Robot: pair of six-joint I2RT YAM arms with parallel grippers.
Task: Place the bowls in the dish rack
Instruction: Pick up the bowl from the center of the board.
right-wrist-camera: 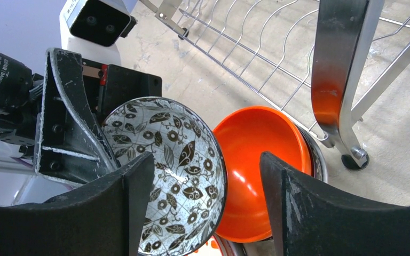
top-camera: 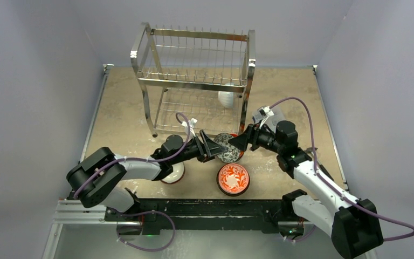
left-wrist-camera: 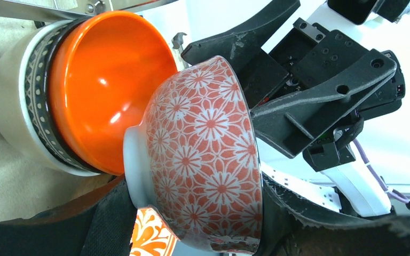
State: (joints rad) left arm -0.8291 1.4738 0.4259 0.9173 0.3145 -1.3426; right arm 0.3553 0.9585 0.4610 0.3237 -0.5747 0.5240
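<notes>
While the left gripper (top-camera: pixel 214 147) clamps a patterned bowl (top-camera: pixel 228 150) on its edge between both fingers, the right gripper (top-camera: pixel 241 142) faces it from the right with its jaws spread wide and holding nothing. The right wrist view shows this bowl's grey-black leaf-patterned inside between the right fingers (right-wrist-camera: pixel 133 213); whether either finger touches it, I cannot tell. Its outside, in the left wrist view, is red-and-white floral. The bowl is raised and tipped, its mouth turned right, toward the right gripper.

Just behind it sits an orange bowl (right-wrist-camera: pixel 256 160), nested in a white bowl with a dark patterned band (left-wrist-camera: pixel 34 106); how many bowls are in that stack I cannot tell. The stack stands on the table (top-camera: pixel 124 108), right beside the foot of the near-right leg (right-wrist-camera: pixel 336 69) of the dish rack (top-camera: pixel 193 83), so the held bowl has the leg close on its far side. Bare tabletop shows to the left of the rack, up to the side wall; to the right of it are a clear plastic container and, nearer the wall, a tool.

At least six bowls are in sight:
- the held one
- the orange one
- the banded one under it
- a red-and-white floral bowl (top-camera: pixel 233 178) standing mouth-up, near of the grippers
- a white bowl (top-camera: pixel 175 174) partly under the left arm
- a white bowl on its side (top-camera: pixel 226 99) at the right end of the rack's lower tier

There is one rack, and its upper tier holds nothing.
</notes>
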